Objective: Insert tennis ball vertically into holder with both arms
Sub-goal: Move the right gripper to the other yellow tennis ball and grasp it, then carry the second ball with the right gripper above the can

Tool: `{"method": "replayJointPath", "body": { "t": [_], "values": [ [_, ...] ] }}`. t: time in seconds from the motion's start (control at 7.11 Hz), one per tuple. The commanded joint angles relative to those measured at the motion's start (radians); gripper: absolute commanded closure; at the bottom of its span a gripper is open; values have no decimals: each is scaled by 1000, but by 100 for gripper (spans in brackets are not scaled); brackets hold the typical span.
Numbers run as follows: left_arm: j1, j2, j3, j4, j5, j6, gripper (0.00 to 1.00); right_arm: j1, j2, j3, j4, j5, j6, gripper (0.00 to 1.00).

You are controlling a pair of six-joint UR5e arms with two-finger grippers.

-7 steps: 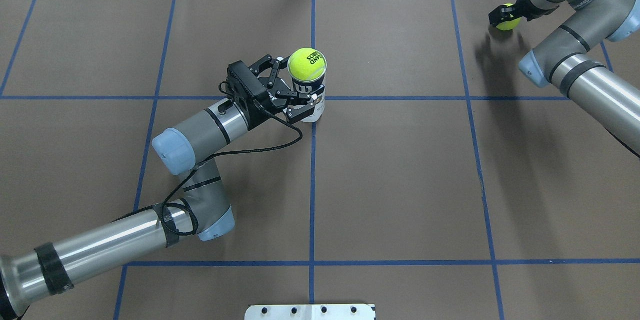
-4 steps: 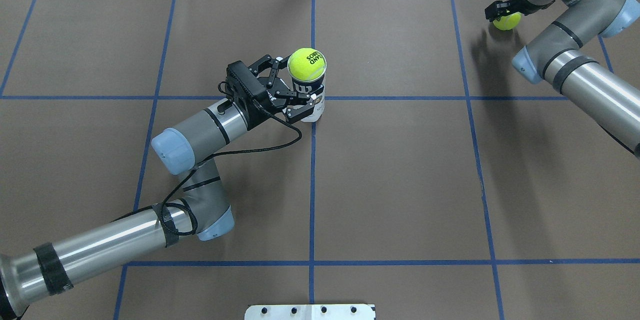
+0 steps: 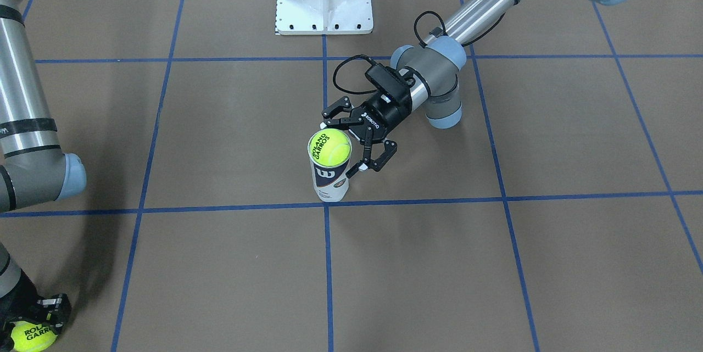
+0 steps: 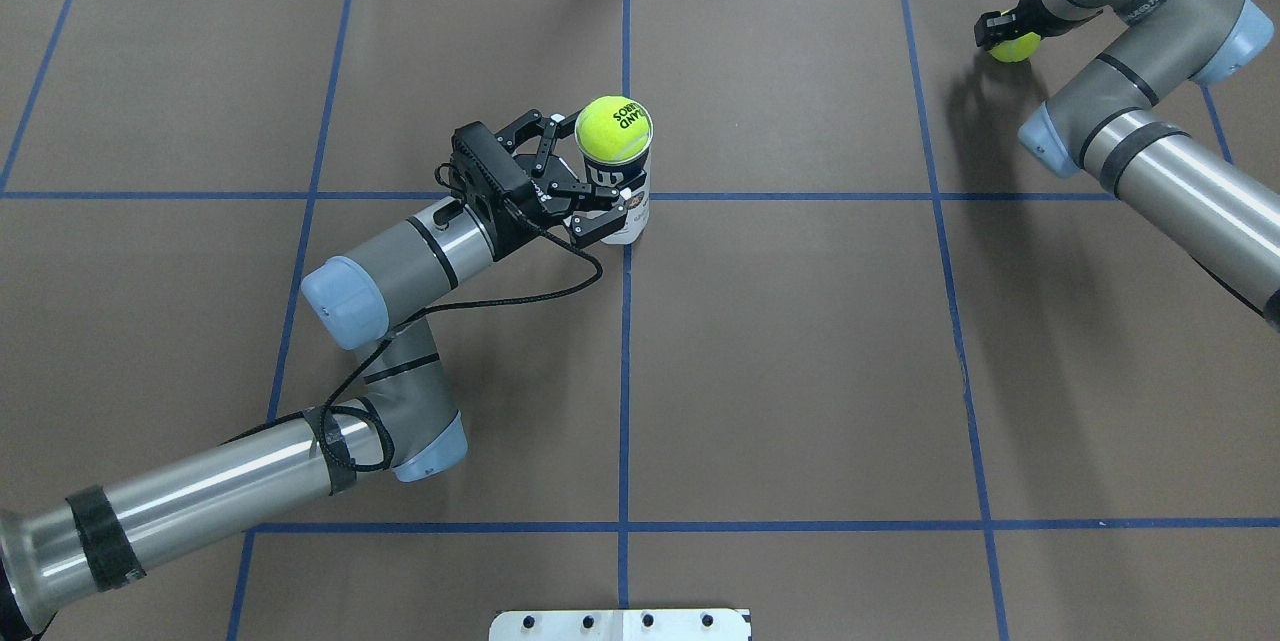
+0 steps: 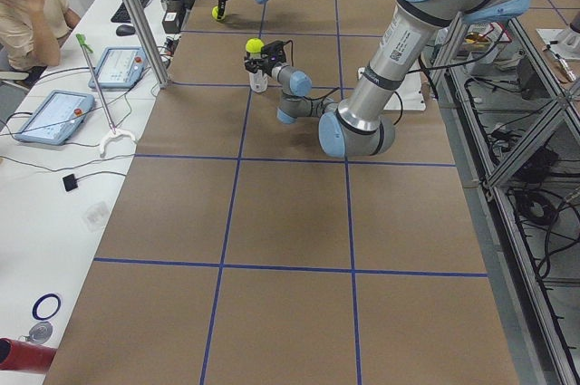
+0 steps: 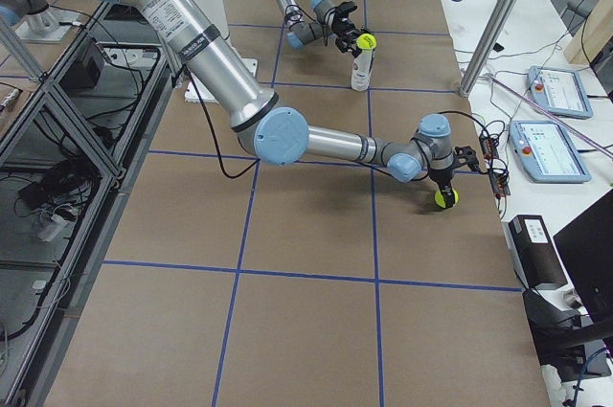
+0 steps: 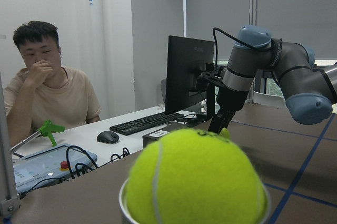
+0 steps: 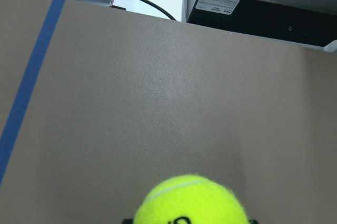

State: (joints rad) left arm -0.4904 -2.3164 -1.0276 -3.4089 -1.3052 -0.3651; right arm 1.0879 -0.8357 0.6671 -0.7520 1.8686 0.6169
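The left pincer (image 4: 588, 169) reaches in level with the tabletop (image 4: 800, 371), its two black fingers (image 3: 379, 161) spread about as wide as a tube (image 3: 329, 179) and set on either side of it. One fingertip touches the tube's side in the front view; the other is half hidden behind it. The pincer is open around the tube partway up its body.

The tube stands upright between those fingers, its long axis vertical and its open mouth pointing up. Its white and navy label shows a white "W". A yellow tennis ball (image 3: 329, 147) sits in the mouth just above the fingers, its upper half sticking out.

The right pincer (image 4: 1008, 33) points down, well apart from the left pincer. It is closing around a second ball (image 4: 1017, 48), which rests on the table between its fingers.
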Motion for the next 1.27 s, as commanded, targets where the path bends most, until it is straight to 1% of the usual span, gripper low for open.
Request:
{"method": "replayJointPath", "body": {
  "t": [0.0,0.14,0.42,0.56,0.7,0.84,1.13],
  "values": [
    [-2,0,0,-1,0,0,1,16,-3,52,-6,7,19,100],
    [1,0,0,-1,0,-2,1,29,-11,134,-32,45,80,100],
    [-2,2,0,-3,1,-2,1,30,-37,356,-201,113,161,100],
    [1,2,0,-3,1,-2,1,30,-43,456,-305,139,188,100],
    [1,0,0,-3,1,-2,1,29,-40,523,-353,156,248,100],
    [1,0,-2,-3,3,-2,1,27,-37,590,-400,194,286,100],
    [1,-1,-2,-3,3,-2,1,11,-43,716,-395,216,294,100]
  ]
}}
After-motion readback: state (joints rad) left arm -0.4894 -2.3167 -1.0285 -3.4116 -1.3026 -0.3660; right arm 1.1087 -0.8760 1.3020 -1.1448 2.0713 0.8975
